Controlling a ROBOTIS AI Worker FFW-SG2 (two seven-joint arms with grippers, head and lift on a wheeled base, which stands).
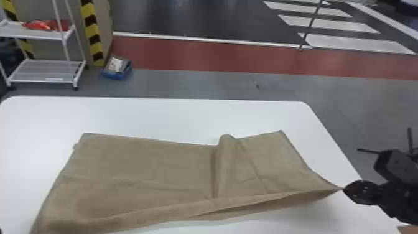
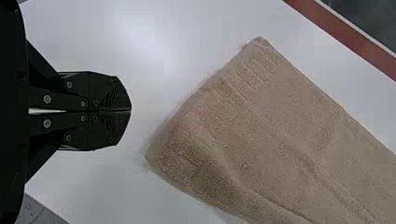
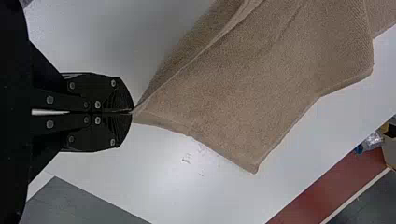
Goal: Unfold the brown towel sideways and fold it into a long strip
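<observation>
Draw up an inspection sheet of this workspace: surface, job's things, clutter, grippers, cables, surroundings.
Surface: white table, towel lying across it.
Job's things: brown towel, spread sideways, raised fold right of its middle.
Clutter: filled blue bin on the floor beyond.
Grippers: left pincer shut, off the towel; right pincer shut on its near right corner.
Cables: nothing seen.
Surroundings: white rack, red floor band.

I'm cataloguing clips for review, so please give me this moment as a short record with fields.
towel: brown, spread on the table, raised wrinkle right of its middle
right gripper: shut on the towel's near right corner
left gripper: shut, empty
table: white
background: shelf cart, blue box
folding: appears unfinished
</observation>
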